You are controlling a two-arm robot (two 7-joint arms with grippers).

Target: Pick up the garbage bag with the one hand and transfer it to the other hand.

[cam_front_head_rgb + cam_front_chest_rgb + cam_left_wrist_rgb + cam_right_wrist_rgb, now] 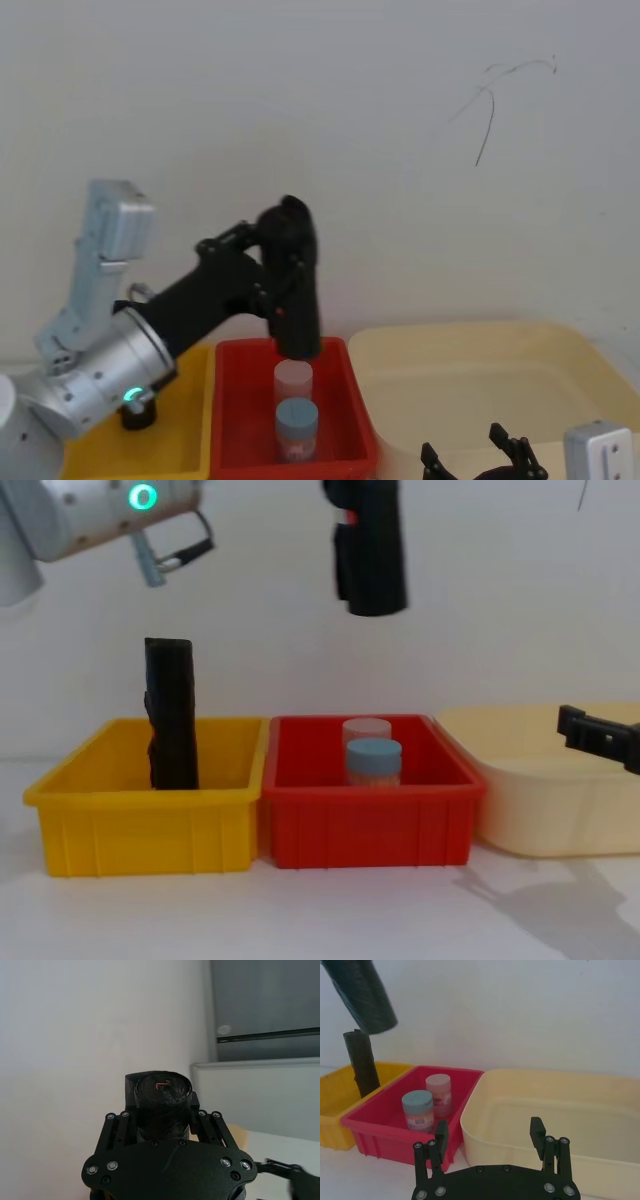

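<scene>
BAG: you see the garbage bag (370, 550), a black crinkly roll, near upright, aloft above the red bin (370, 830) | LEFT: left gripper (162, 1112) clamped around it | RIGHT: right gripper (489, 1134), fingers apart, low by the cream tub (540, 810)

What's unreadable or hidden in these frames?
- Chest view: the top edge cuts off the garbage bag's upper end.
- Left wrist view: the left claw hides the bag's lower length.
- Head view: the bottom edge crops the open right claw, and the left arm covers much of the yellow bin.
- Right wrist view: the blue-lidded jar's label is too small to read.
</scene>
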